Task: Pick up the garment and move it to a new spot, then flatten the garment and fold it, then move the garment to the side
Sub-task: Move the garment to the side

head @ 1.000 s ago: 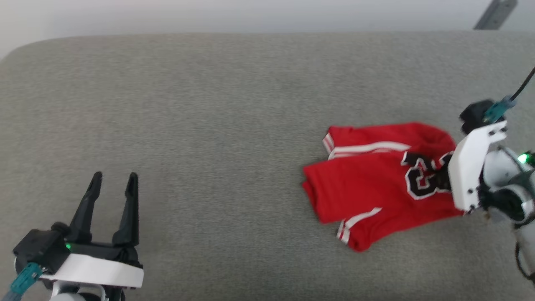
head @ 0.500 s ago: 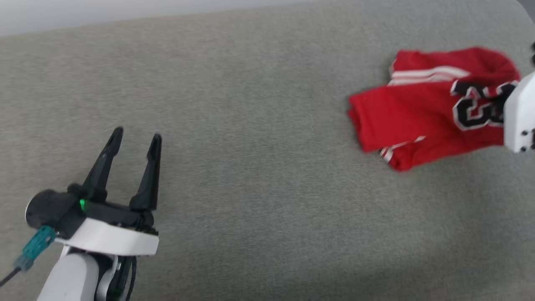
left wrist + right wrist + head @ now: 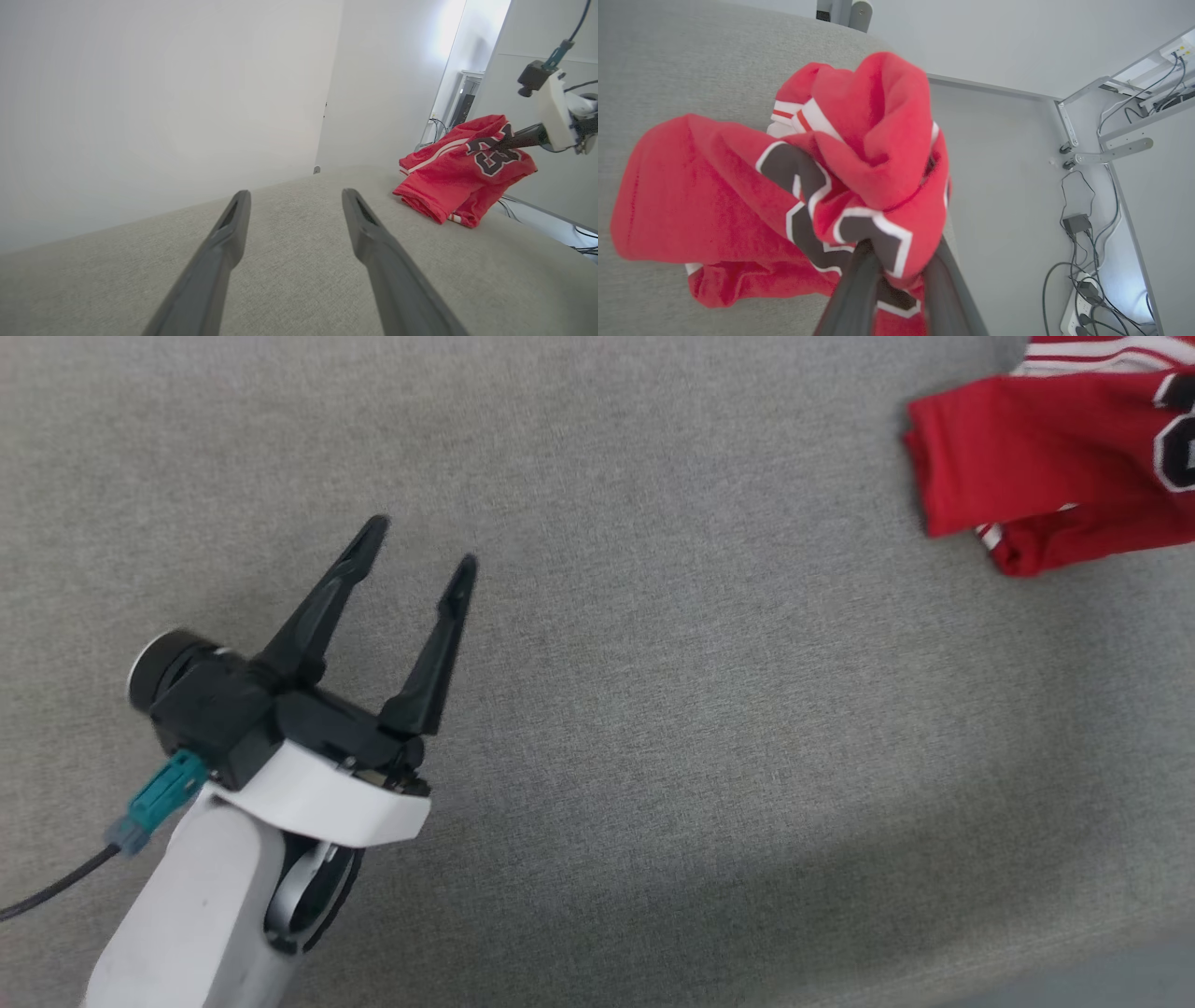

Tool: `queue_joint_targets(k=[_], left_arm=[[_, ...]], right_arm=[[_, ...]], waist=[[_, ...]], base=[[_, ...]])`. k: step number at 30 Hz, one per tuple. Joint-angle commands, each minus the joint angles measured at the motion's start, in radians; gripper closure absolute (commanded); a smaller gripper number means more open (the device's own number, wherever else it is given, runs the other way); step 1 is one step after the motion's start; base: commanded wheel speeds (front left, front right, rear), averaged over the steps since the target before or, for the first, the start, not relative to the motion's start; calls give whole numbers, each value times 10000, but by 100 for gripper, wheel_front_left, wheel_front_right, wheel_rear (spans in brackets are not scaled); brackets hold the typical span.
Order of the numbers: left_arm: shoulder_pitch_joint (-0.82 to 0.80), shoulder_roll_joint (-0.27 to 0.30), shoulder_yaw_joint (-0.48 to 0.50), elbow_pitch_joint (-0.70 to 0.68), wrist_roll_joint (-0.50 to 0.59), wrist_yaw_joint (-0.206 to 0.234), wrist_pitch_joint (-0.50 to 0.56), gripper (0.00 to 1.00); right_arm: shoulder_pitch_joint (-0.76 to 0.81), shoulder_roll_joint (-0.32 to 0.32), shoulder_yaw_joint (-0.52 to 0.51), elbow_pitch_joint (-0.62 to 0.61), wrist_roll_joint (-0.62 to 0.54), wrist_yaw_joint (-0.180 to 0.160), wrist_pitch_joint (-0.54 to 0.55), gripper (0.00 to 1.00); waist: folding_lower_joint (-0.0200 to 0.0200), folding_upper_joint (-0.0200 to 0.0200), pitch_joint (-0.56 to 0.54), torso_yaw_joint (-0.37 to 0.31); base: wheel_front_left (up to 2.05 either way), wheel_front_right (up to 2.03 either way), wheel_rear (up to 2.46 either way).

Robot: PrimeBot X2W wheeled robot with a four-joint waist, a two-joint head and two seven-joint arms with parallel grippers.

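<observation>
The garment (image 3: 1046,476), a red jersey with white striped trim and black white-outlined numbers, lies bunched at the upper right of the head view, cut off by the frame edge. In the right wrist view my right gripper (image 3: 903,261) is shut on a fold of the garment (image 3: 714,196) by the numbers, lifting that part while the rest rests on the grey cushion. The left wrist view shows the garment (image 3: 458,182) far right with my right gripper (image 3: 502,144) pinching it. My left gripper (image 3: 420,546) stands open and empty over bare fabric, well left of the garment.
The grey upholstered surface (image 3: 709,728) stretches wide between my left gripper and the garment. Its right edge (image 3: 943,154) drops to a pale floor with cables and a power strip (image 3: 1083,298). A white wall (image 3: 163,93) stands behind.
The head camera has swung, so the garment now sits at the view's upper right and the right gripper has left the view. My left gripper shows higher and nearer the middle, still open.
</observation>
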Motion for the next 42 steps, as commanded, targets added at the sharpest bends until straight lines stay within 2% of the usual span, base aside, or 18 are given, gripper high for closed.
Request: queue_joint_targets(k=[1,10,15,16,17,28,42], left_arm=[[-296,63,-144,25,-38,-18,-49,0],[-1221,126,-923,212,-249,-18,-49,0],[-1419,131,-970,289,-342,-18,-49,0],[-1410,149,-925,290,-358,-18,-49,0],[-1396,160,-884,280,-360,-18,-49,0],[-837,185,-212,279,-532,-18,-49,0],[258,-232,1268,-43,-409,-18,-49,0]], right_arm=[[-275,35,-106,279,-234,-6,-284,100],[-941,622,-888,2256,-1452,-6,-1636,100],[-1205,809,-1611,3193,-1899,-5,-2235,50],[-1255,839,-1758,3345,-1988,-6,-2334,16],[-1293,871,-1848,3461,-2072,-6,-2401,0],[-1750,1005,-2407,3899,-2439,-6,-3253,0],[-1353,1427,-2130,3712,-2059,-6,-4229,0]], waist=[[0,0,197,-26],[0,0,659,318],[0,0,756,549],[0,0,763,570],[0,0,765,588],[0,0,463,531],[0,0,-416,697]], base=[[0,0,0],[0,0,0],[0,0,0],[0,0,0],[0,0,0],[0,0,0],[0,0,0]])
